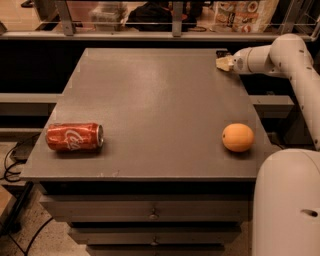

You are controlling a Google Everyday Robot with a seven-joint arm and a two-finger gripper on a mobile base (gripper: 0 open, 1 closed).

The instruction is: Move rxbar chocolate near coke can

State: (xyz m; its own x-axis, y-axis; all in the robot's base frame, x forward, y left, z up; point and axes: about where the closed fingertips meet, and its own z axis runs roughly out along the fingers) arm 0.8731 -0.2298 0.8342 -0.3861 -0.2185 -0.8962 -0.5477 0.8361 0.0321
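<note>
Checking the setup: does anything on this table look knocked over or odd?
The coke can lies on its side, not upright, near the front-left corner of the table. The orange looks normal. The gripper is at the far-right edge.

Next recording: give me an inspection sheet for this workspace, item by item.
Surface: grey table, matte top.
Job's things: coke can lying on its side, front left; rxbar chocolate seemingly the small dark shape at the far right corner, hard to confirm.
Clutter: orange, front right.
Grippers: gripper at the far right corner, beside that dark shape, far from the can.
Cables: black cables on the floor, left.
Surroundings: drawers under the table; packaged goods behind.
</note>
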